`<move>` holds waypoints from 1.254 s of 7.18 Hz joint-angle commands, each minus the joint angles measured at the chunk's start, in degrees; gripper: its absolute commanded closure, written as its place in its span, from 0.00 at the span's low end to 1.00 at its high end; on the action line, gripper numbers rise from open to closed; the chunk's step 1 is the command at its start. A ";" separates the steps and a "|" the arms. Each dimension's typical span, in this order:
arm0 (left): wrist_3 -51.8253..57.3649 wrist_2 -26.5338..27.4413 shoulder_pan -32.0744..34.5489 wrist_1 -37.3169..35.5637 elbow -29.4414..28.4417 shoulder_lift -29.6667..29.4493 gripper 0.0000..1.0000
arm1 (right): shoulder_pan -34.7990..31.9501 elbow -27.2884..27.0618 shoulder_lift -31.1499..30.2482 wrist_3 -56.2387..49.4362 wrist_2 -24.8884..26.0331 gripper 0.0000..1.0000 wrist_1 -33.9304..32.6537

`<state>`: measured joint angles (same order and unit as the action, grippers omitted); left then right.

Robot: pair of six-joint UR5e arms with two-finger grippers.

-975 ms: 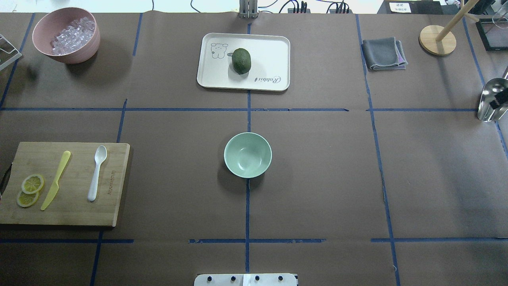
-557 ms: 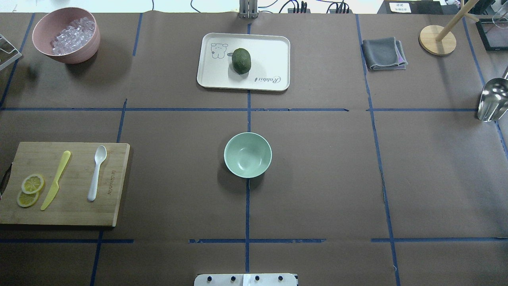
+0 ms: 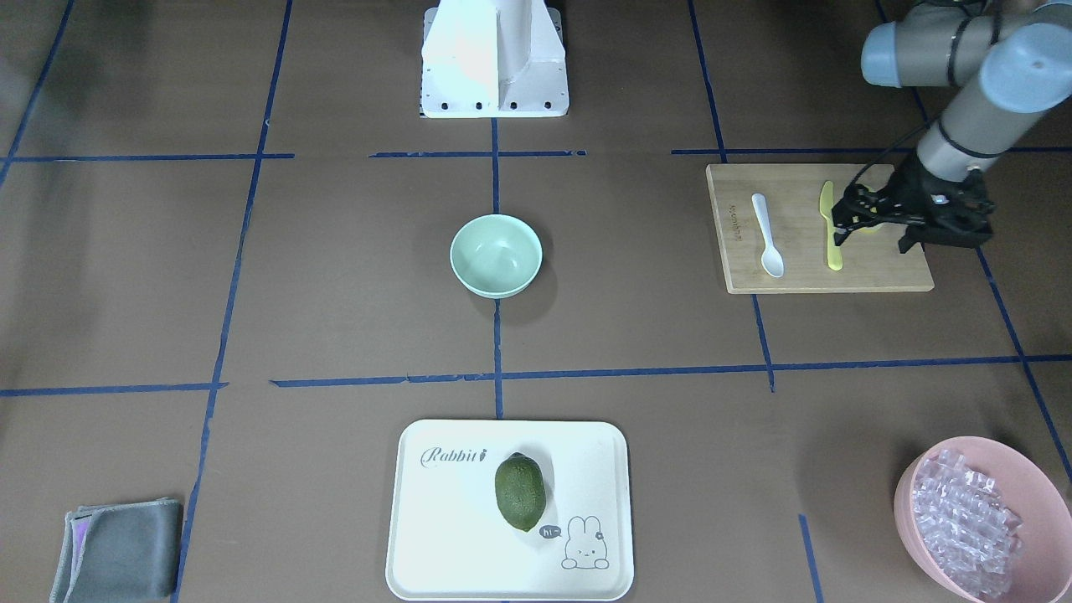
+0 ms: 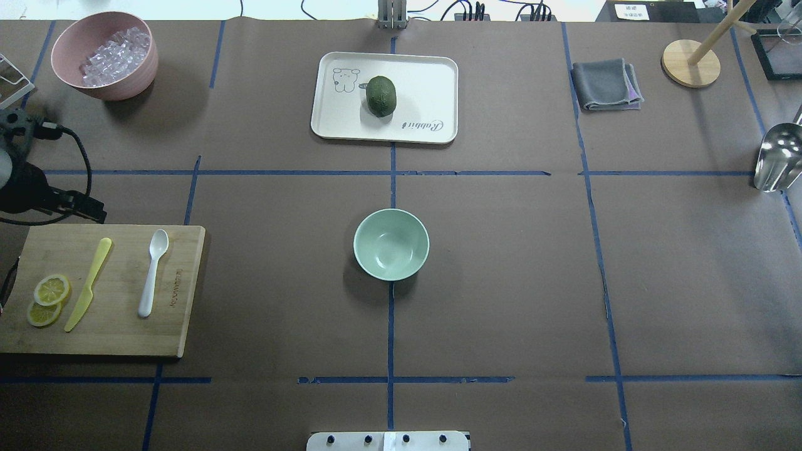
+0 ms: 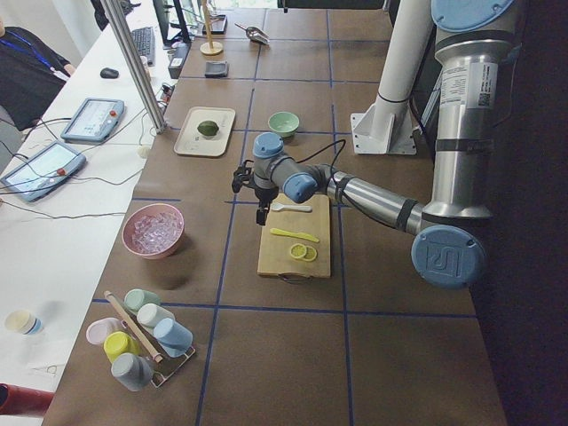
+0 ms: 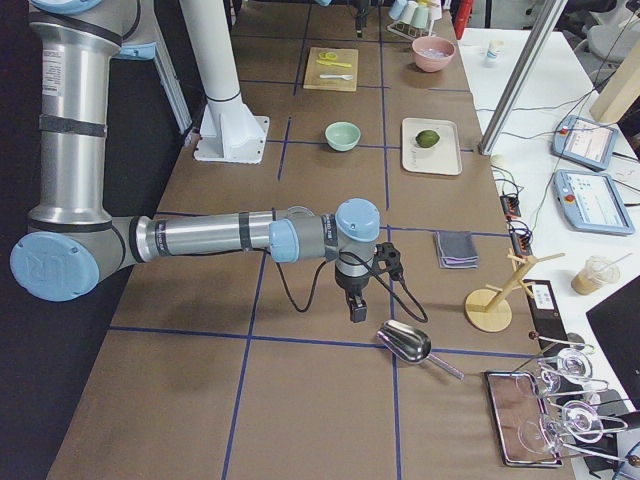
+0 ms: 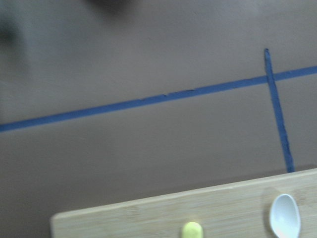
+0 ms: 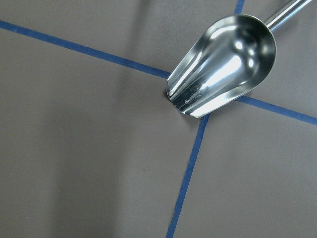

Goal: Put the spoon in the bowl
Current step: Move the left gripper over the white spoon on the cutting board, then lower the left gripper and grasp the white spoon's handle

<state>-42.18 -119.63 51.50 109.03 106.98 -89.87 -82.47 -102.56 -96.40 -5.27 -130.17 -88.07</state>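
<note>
The white spoon [image 4: 152, 272] lies on the wooden cutting board [image 4: 119, 332] at the left, scoop toward the far side. It also shows in the front view [image 3: 766, 234] and, scoop only, in the left wrist view [image 7: 285, 222]. The mint-green bowl [image 4: 391, 244] stands empty at the table's middle [image 3: 496, 255]. My left gripper [image 3: 873, 239] hovers by the board's far edge near the knife's far end, apart from the spoon, jaws apart and empty. My right gripper [image 6: 355, 305] shows only in the right side view, above the table near a metal scoop; its jaws are apart and empty.
A yellow-green knife [image 4: 89, 282] and lemon slices [image 4: 47, 299] share the board. A pink bowl of ice [image 4: 104, 53] stands far left, a tray [image 4: 432, 75] with a green fruit far centre, a grey cloth [image 4: 606, 84] and a metal scoop [image 4: 777, 160] at the right.
My left arm has come into the overhead view at its left edge, by the board's far corner. Spoon and bowl have not moved.
</note>
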 commanded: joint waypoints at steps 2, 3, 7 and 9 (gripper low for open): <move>-7.12 3.70 -9.03 0.49 0.07 -0.31 0.00 | 0.03 0.08 -0.11 0.00 0.00 0.00 0.00; -7.12 3.70 -10.70 0.57 -0.71 -0.40 0.00 | 0.03 0.00 -0.11 0.00 -0.09 0.00 0.00; -7.12 3.61 -12.56 0.31 -1.16 -1.80 0.27 | 0.03 0.08 -0.20 -0.09 0.09 0.00 0.18; -7.21 3.27 -12.74 0.13 -1.25 -2.59 0.40 | 0.03 0.08 -0.19 0.00 -0.09 0.00 0.18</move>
<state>-49.37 -116.13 38.87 109.28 105.79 -91.86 -82.44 -102.49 -96.60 -5.33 -130.13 -87.89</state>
